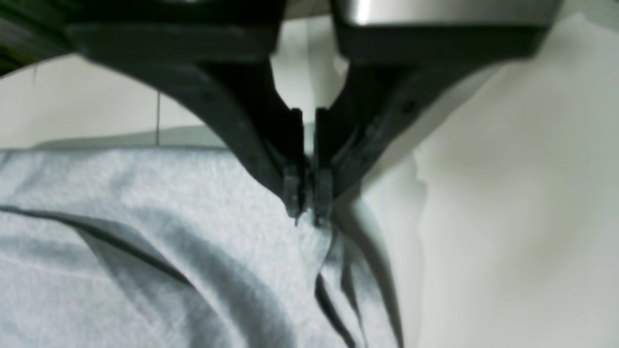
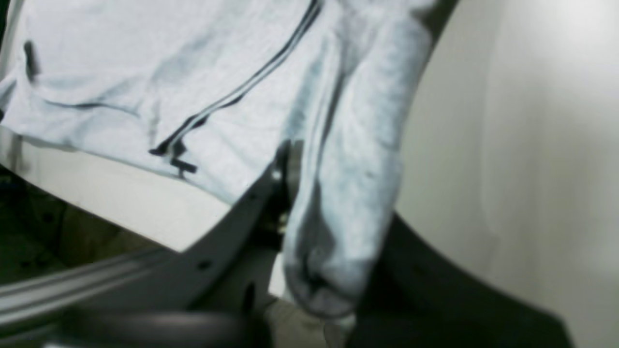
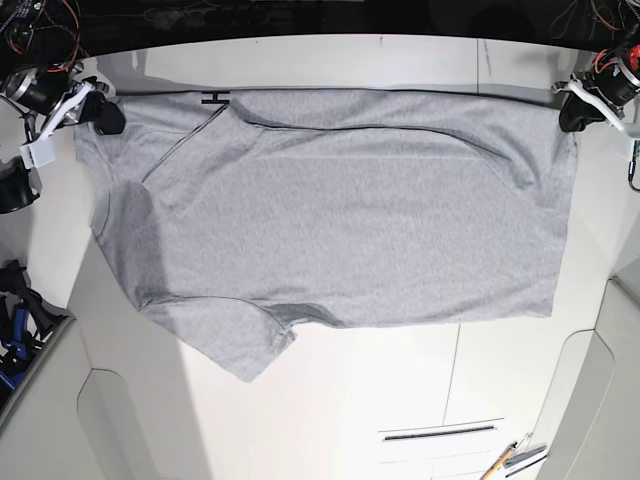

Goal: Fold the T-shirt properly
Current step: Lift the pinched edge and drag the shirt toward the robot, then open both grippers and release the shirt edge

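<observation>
Grey cotton all across the white surface (image 3: 400, 390): the T-shirt (image 3: 350, 210) lies spread out wide in the base view, plain side up, one sleeve (image 3: 245, 345) poking toward the near edge and a small black mark (image 3: 213, 98) showing at the far edge. Both arms are reached out to the far corners of the cloth, well apart from each other, one at each end.

Over on the base view's right, the left end effector (image 3: 573, 112) sits at the far corner of the shirt. Its wrist camera looks down between two black fingers (image 1: 295, 191) drawn nearly together, tips pointing down onto the fabric, with a pinch of grey cloth caught between them and folds running away below the tips.

On the base view's left, the right end effector (image 3: 100, 115) is at the other far corner, near the shoulder area. Its wrist view is blurred, but a thick bunched roll of grey fabric (image 2: 348, 183) runs between the fingers (image 2: 251, 208), so it is clamped on the T-shirt too. Beyond that roll the cloth lies flat with a dark seam line crossing it, and bare surface shows to the side.
</observation>
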